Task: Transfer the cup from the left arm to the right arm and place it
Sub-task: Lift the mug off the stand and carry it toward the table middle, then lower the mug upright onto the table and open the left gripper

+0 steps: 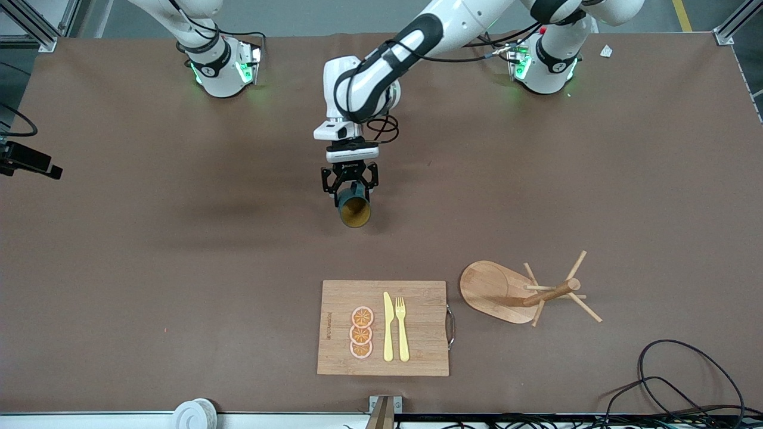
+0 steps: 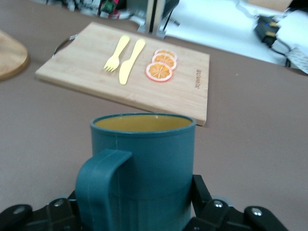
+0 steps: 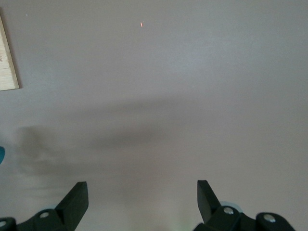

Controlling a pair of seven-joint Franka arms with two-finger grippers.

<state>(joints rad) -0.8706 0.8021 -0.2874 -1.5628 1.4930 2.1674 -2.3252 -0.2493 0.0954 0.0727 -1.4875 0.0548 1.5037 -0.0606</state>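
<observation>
The cup (image 1: 354, 208) is a dark teal mug with a tan-yellow inside. It hangs above the middle of the table, tipped so its mouth faces the front camera. My left gripper (image 1: 350, 189) is shut on its lower body. In the left wrist view the cup (image 2: 144, 159) fills the foreground with its handle toward the camera, and the gripper (image 2: 139, 204) clamps it from both sides. My right gripper (image 3: 142, 192) is open and empty over bare brown table. It is at the left edge of the front view.
A wooden cutting board (image 1: 417, 351) lies near the front edge with orange slices (image 1: 361, 332), a yellow knife (image 1: 388, 328) and a fork (image 1: 402, 329). A wooden mug rack (image 1: 524, 292) stands beside it toward the left arm's end. Cables (image 1: 673, 387) lie at the front corner.
</observation>
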